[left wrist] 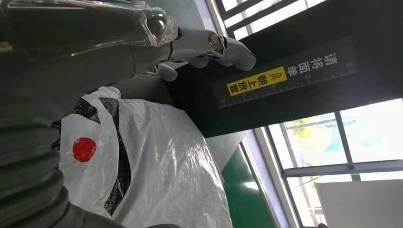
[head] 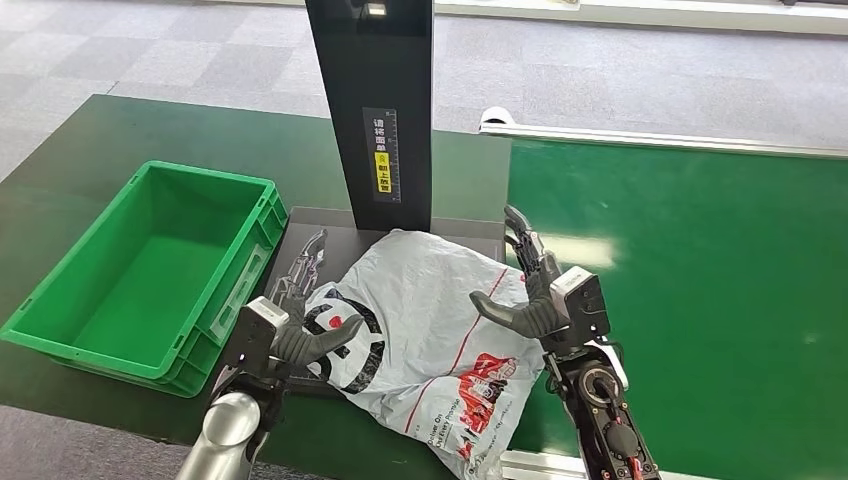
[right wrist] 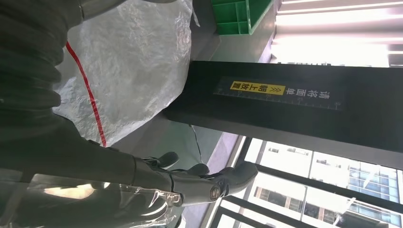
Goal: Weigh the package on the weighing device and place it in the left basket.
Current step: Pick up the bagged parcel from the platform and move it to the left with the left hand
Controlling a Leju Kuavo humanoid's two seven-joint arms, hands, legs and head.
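The package [head: 420,330], a crumpled grey-white plastic mailer with black and red print, lies on the black weighing platform [head: 320,225] at the foot of a black post [head: 375,100]. My left hand [head: 300,320] is at the package's left edge, fingers stretched along the platform and thumb over the bag. At its right edge is my right hand [head: 535,285], fingers straight and thumb touching the bag. Neither hand grips it. The left wrist view shows the package [left wrist: 157,156] beside my spread fingers [left wrist: 209,45]. In the right wrist view the package [right wrist: 138,61] lies apart from my fingers [right wrist: 214,183].
An empty green basket [head: 150,270] stands on the dark green table [head: 100,150] just left of the platform. A bright green conveyor belt [head: 700,300] runs on the right, behind a white rail [head: 650,138]. The post carries a yellow label [left wrist: 256,80].
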